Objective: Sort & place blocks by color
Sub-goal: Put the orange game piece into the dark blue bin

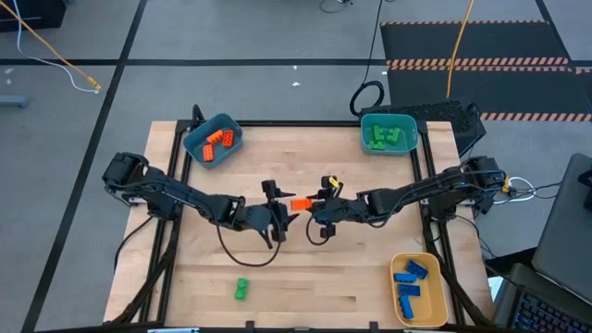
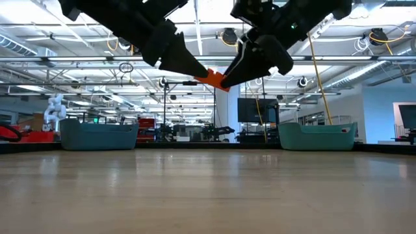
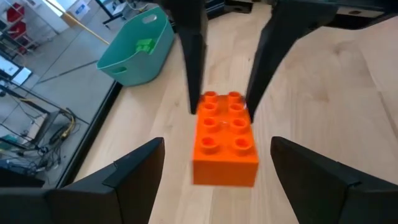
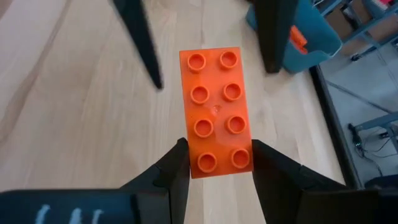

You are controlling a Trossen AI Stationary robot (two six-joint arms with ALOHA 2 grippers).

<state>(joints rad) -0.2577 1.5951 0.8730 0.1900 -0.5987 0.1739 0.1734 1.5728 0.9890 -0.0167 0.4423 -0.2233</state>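
Grey floor [image 1: 231, 37] with black mat [image 1: 472, 42], yellow cable [image 1: 55, 57], ceiling trusses [image 2: 97, 60], bright lights

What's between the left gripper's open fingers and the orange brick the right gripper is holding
Nothing. In the left wrist view the left gripper is open around the orange brick without touching; bare gaps show either side. The right gripper clamps its other end.
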